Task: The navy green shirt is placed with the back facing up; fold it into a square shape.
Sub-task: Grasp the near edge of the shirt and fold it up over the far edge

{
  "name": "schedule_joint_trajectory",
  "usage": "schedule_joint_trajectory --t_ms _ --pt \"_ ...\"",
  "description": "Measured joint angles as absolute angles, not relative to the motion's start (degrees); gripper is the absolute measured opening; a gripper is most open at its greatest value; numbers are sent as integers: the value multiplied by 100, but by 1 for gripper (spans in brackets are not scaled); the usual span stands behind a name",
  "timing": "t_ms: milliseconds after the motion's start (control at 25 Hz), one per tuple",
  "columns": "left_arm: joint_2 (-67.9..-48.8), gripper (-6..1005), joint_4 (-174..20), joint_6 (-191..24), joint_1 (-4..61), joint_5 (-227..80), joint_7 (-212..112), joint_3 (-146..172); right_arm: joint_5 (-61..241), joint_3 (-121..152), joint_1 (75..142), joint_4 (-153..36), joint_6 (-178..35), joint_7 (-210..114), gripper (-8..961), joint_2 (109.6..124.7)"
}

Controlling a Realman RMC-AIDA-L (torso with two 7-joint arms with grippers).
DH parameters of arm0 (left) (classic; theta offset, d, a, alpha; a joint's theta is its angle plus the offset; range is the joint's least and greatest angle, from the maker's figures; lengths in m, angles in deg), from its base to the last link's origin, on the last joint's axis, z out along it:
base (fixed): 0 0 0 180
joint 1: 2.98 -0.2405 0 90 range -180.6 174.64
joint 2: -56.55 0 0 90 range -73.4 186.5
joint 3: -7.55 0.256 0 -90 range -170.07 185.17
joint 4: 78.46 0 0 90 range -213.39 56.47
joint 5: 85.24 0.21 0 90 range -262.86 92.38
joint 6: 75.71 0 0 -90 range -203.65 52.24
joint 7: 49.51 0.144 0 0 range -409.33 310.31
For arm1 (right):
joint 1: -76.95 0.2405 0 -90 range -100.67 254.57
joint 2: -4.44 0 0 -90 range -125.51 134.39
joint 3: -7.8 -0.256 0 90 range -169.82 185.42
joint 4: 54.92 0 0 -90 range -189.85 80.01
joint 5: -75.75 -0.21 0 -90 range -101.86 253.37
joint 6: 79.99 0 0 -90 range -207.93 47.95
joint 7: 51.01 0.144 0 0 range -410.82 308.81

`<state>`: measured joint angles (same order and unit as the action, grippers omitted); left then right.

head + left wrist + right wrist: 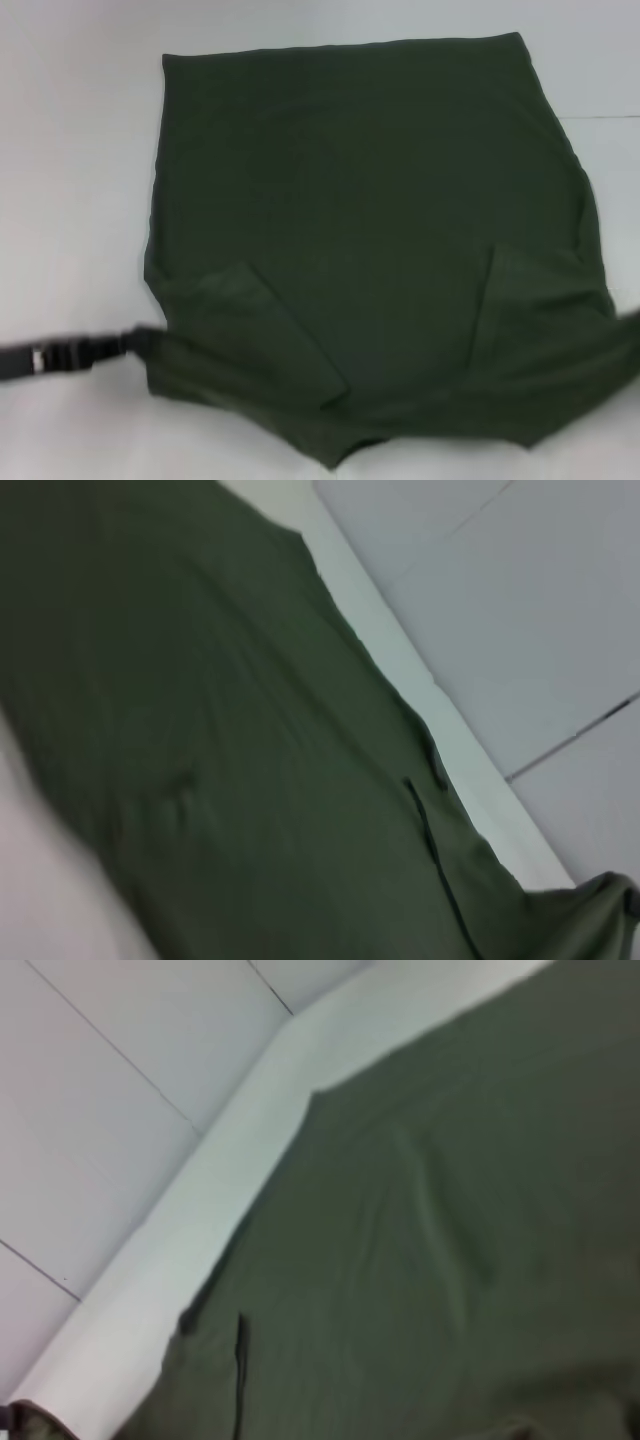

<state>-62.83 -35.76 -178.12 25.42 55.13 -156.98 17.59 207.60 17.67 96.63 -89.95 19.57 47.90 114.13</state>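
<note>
Basically, notes on handling:
Shirt [370, 230]: lay flat on the white surface [70, 150] except for its lifted near edge, plain side up, both sleeves already folded in over the body near the robot's edge.
Fabric: looked soft, matte, light; I judged it would drape and sag when lifted, not hold a crease on its own, and would drag rather than slide on the surface.
Left gripper [135, 342]: low at the shirt's near-left corner, touching the edge; fingers gripping the cloth.
Right gripper: not visible in the head view; near-right corner of the shirt looked bunched at the frame edge, gripped too.
Hold points: near corners or hem edge, pinched through both layers, both sides level, to avoid skewing the fold.
Risk: the folded sleeves could flop open if lifted fast.
</note>
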Motion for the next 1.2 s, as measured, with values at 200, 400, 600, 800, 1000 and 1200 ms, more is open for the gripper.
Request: schedule_joint_trajectory --t_ms 200,400,600,800,1000,1200 --pt "-6021 23 -3861 -17346 3088 5367 -15725 1757 20729 1519 10204 -8986 1681 4957 58 11410" --pt "-5842 21 -3971 -16801 3439 4998 -15726 1764 20515 1531 10621 -8969 1125 5139 59 11398" --pt "-5743 22 -4105 -16187 3692 4714 -15706 1794 20266 1554 10976 -8833 559 5160 60 11411" --pt "-5711 22 -4358 -15552 3848 4299 -15398 1814 19915 1592 11196 -8626 -41 5050 59 11453" --pt "-5741 23 -4821 -14913 3976 3851 -14821 1818 19682 1669 11370 -8534 -714 4798 59 11627" --pt "-5838 22 -5325 -14183 4132 3648 -14140 1818 19433 1751 11530 -8074 -1630 4234 59 11741"
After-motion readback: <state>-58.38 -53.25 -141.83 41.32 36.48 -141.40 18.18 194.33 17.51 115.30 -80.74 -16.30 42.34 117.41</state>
